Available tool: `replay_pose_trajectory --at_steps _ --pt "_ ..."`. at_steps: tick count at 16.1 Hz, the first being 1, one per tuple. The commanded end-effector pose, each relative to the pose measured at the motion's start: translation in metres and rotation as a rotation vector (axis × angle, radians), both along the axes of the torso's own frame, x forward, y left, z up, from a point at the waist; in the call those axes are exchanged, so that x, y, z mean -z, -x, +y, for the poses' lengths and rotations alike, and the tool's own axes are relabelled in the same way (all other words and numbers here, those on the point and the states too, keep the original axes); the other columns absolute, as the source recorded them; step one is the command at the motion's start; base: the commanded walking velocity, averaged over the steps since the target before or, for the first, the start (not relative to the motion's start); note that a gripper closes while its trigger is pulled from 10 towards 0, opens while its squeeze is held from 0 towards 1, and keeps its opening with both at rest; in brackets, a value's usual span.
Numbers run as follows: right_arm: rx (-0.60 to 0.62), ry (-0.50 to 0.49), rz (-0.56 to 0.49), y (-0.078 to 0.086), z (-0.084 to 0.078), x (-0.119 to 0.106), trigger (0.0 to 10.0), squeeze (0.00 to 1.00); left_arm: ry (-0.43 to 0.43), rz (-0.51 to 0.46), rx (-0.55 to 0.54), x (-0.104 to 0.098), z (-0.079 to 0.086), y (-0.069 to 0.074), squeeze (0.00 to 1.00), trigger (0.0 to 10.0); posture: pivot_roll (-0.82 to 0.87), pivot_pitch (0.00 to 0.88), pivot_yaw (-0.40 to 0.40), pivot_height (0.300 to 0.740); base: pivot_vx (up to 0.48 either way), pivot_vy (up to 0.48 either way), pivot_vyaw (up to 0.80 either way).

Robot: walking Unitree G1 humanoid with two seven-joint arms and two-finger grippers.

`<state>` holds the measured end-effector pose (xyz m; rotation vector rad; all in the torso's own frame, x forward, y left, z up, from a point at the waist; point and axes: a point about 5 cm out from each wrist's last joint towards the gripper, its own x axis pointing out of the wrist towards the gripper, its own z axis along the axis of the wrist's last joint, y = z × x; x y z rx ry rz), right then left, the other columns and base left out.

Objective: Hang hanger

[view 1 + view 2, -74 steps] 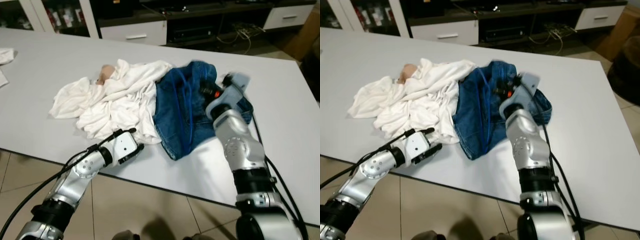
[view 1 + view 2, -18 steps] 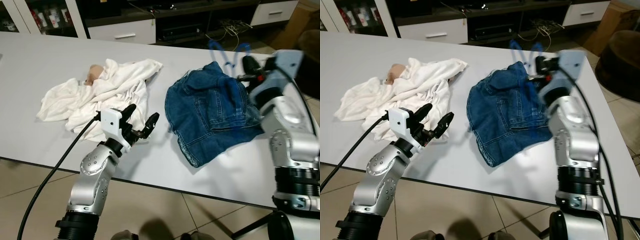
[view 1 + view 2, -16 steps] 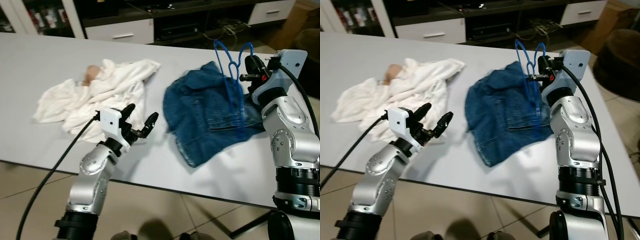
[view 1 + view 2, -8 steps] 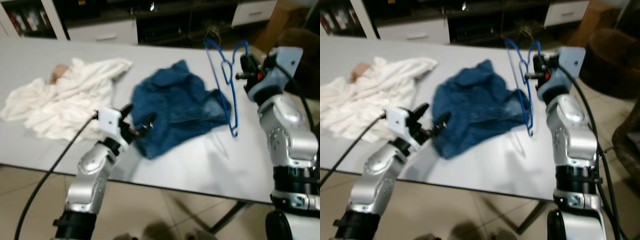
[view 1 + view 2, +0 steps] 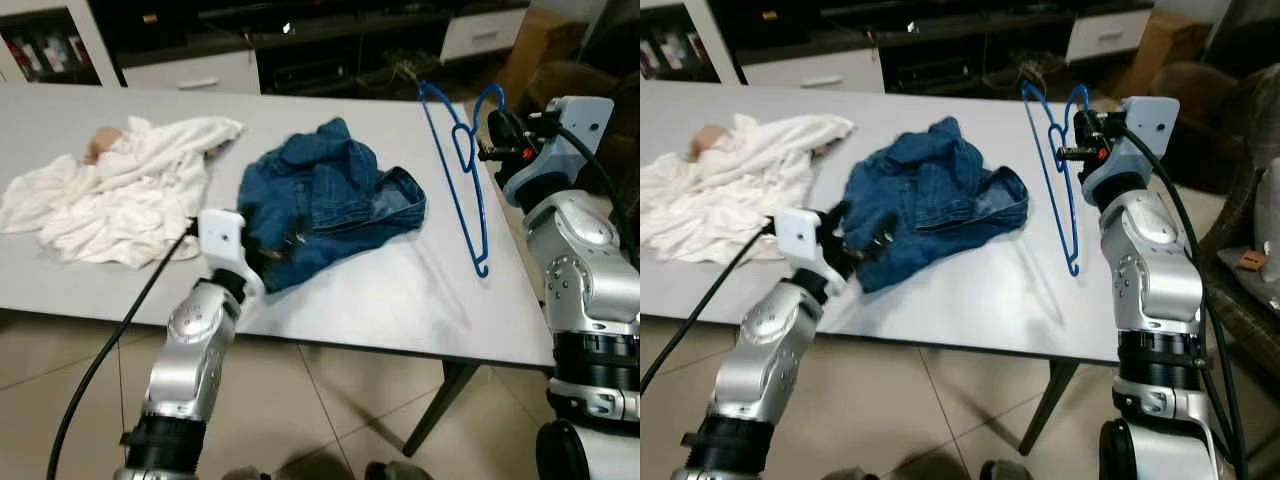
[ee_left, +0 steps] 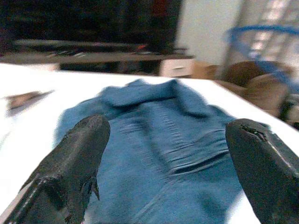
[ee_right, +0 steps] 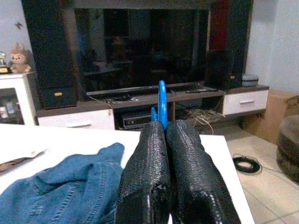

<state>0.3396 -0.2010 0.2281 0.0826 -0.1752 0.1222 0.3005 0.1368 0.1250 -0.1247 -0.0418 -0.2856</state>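
White counter (image 5: 400, 290) is topped by white laundry (image 5: 110, 190) and a denim jacket (image 5: 320, 200). Blue hanger (image 5: 455, 165) is held above its right edge, clamped by the right end effector (image 5: 492, 135). Left end effector (image 5: 270, 250) is spread wide at the jacket.

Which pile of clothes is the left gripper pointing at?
The blue denim one, mid-table. The open left gripper sits at its near edge; the white pile lies apart, further to the left.

A white table (image 5: 400, 300) carried a crumpled blue denim jacket (image 5: 325, 200) near its middle and a heap of white cloth (image 5: 110, 205) well apart toward its left end; something small and pinkish (image 5: 100, 143), perhaps a doll's head, lay against that heap.
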Motion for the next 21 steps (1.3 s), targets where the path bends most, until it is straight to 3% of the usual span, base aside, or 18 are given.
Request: replay_pose_trajectory --at_steps 1,10,17,21 --pt "0.003 0.0 0.002 0.0 -0.003 -0.002 10.0 0.0 0.003 0.051 -0.054 0.005 0.003 -0.002 0.0 10.0 -0.09 0.027 0.035 0.74 0.0 0.0 0.0" --pt "-0.019 0.001 0.017 0.0 0.001 0.0 10.0 0.0 0.047 0.287 -0.117 0.036 -0.004 -0.005 0.0 10.0 -0.1 0.037 0.025 0.74 0.0 0.0 0.0" --pt "-0.029 0.0 0.02 0.001 0.006 0.001 10.0 0.0 0.044 0.28 -0.02 0.036 -0.018 -0.019 0.0 10.0 -0.1 0.036 0.026 0.74 0.0 0.0 0.0" --pt "-0.021 -0.001 0.019 0.002 0.004 0.001 10.0 0.0 0.055 0.294 -0.022 0.038 -0.022 -0.025 0.0 10.0 -0.11 0.041 0.032 0.74 0.0 0.0 0.0"
